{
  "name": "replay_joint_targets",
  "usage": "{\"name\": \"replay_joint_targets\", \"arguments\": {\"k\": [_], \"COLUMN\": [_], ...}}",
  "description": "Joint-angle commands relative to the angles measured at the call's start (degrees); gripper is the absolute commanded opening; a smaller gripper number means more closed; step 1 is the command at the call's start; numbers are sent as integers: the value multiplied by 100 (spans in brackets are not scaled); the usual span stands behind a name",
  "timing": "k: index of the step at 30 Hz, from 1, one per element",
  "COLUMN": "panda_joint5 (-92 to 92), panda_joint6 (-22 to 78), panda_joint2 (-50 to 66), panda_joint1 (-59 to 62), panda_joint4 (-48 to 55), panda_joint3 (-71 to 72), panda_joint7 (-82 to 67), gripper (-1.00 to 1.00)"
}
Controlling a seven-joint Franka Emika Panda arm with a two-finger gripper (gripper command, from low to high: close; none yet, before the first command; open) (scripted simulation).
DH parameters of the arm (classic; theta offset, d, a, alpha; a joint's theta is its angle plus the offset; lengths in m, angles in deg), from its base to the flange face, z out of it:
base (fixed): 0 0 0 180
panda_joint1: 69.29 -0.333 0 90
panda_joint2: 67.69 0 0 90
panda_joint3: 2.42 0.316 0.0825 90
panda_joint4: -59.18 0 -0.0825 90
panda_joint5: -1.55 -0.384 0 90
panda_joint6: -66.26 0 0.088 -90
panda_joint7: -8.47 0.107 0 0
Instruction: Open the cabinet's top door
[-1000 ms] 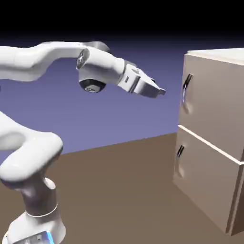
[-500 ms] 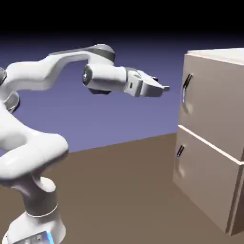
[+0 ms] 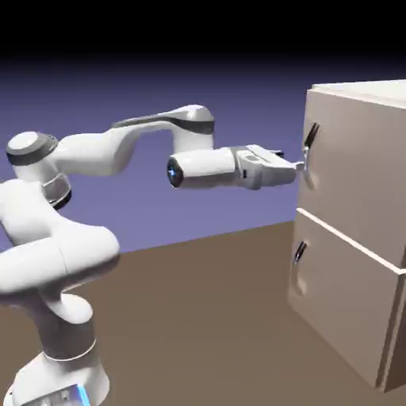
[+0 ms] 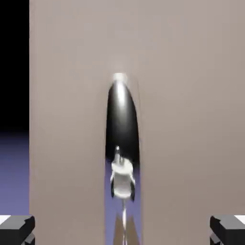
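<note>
The gripper [image 3: 296, 166] is held level just beside the handle [image 3: 310, 141] of the top door [image 3: 357, 170], high on the cabinet [image 3: 349, 277] at the right of the table [image 3: 198, 317]; the jaws are spread wide and nothing is held. For a sound grasp, the bar should be kept centred and closed upon only once between the fingertips [image 4: 16, 228]. That centring of the handle [image 4: 122, 129] is shown only in the hand view; the remaining gap is judged from the exterior view.

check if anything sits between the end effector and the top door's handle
Nothing visible does. The end effector is open right at the handle of the top door, which shows unobstructed between the fingertips.
</note>
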Motion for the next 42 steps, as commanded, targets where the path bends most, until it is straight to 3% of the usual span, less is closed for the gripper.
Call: {"name": "replay_joint_targets", "arguments": {"k": [1,3,4,15,25,34,42], "panda_joint5": [-44,-101,-101,434,1599,3123,5040], "panda_joint6": [0,0,0,2486,4978,7221,8986], "panda_joint2": [28,64,64,278,666,1488,2915], "panda_joint1": [202,460,460,-380,-222,770,2164], "panda_joint4": [197,449,449,-1354,-2335,-2418,-1650], "panda_joint3": [79,179,179,-806,-1956,-2828,-3080], "panda_joint7": [4,9,9,-560,-1090,-1837,-3002], "gripper": [0,0,-100,-100,-100,-100,-100]}}
